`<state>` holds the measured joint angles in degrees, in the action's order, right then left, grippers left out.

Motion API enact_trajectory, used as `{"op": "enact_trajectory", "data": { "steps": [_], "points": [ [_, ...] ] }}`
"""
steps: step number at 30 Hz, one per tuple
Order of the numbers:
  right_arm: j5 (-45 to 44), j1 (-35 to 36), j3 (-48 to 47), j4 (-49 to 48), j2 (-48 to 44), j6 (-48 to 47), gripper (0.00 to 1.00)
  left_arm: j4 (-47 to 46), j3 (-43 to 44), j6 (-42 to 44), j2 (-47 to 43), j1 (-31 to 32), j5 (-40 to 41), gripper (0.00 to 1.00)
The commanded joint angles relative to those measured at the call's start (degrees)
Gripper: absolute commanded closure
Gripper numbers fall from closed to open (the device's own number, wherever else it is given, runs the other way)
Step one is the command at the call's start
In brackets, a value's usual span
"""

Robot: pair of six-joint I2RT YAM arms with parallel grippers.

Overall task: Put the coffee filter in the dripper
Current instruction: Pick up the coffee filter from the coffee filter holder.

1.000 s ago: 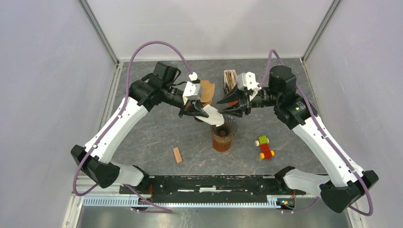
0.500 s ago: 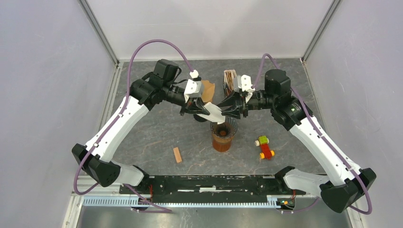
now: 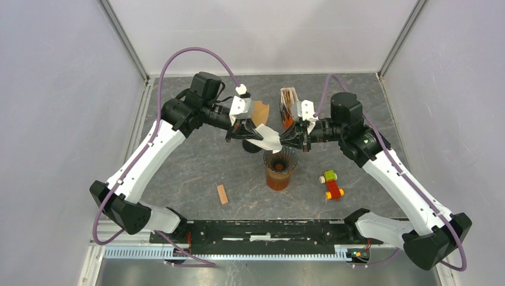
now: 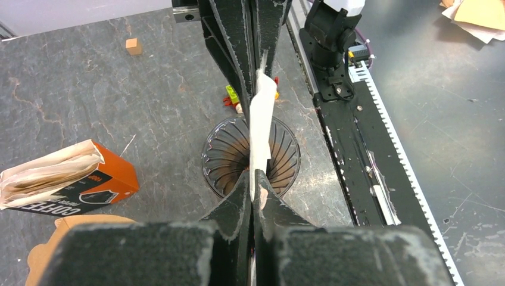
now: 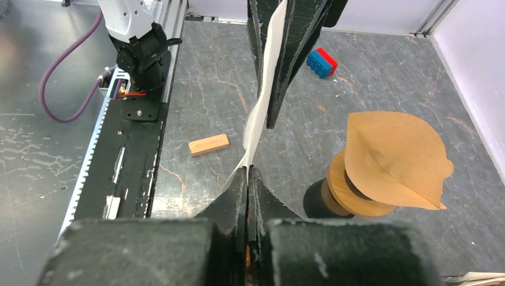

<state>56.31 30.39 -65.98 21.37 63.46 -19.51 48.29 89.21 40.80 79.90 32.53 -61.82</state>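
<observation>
Coffee filter point(image 3: 267, 138), one, white, flat, held over one ribbed dripper point(image 3: 281, 159), pinched at opposite ends by clenched left gripper point(image 3: 253, 136) and clenched right gripper point(image 3: 284, 140), one wooden block point(image 3: 222, 194)

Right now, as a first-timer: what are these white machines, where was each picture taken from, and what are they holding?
These are two robot arms bolted to a table. One picture looks down from above; the other two come from a camera on each wrist, looking along its black fingers. The left gripper and right gripper both pinch one white paper coffee filter, above a ribbed glass dripper on a cup. Also on the table: a wooden block, a toy car, a box of filters, and a brown filter on a wooden stand.
</observation>
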Motion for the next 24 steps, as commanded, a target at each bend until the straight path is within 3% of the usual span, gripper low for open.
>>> {"op": "enact_trajectory", "data": {
  "steps": [1, 4, 11, 14, 18, 24],
  "points": [
    [0.3, 0.2, -2.1, -2.1, -0.7, 1.1, 1.00, -4.7, 0.4, -4.7, -1.1, -0.5, -0.4, 0.93],
    [-3.5, 0.2, -3.8, -2.3, -0.3, 2.4, 1.00, -11.8, -0.2, -12.7, -1.0, -0.4, 4.5, 0.65],
    [-28.1, 0.2, -12.0, -0.3, 2.4, 5.8, 1.00, -20.7, 6.6, -30.1, 0.9, -0.5, 25.3, 0.25],
    [-40.5, 0.2, -13.6, -2.0, 3.7, 6.8, 1.00, -20.6, 10.6, -33.1, 1.3, -0.5, 33.1, 0.16],
    [-49.2, 0.2, -13.7, -6.1, 5.2, 9.1, 1.00, -22.1, 12.3, -39.7, 1.5, -0.5, 42.1, 0.12],
    [-55.8, 0.4, -14.1, -8.9, 8.7, 15.8, 1.00, -25.6, 13.0, -57.1, 5.2, -0.4, 41.8, 0.12]
  ]
}}
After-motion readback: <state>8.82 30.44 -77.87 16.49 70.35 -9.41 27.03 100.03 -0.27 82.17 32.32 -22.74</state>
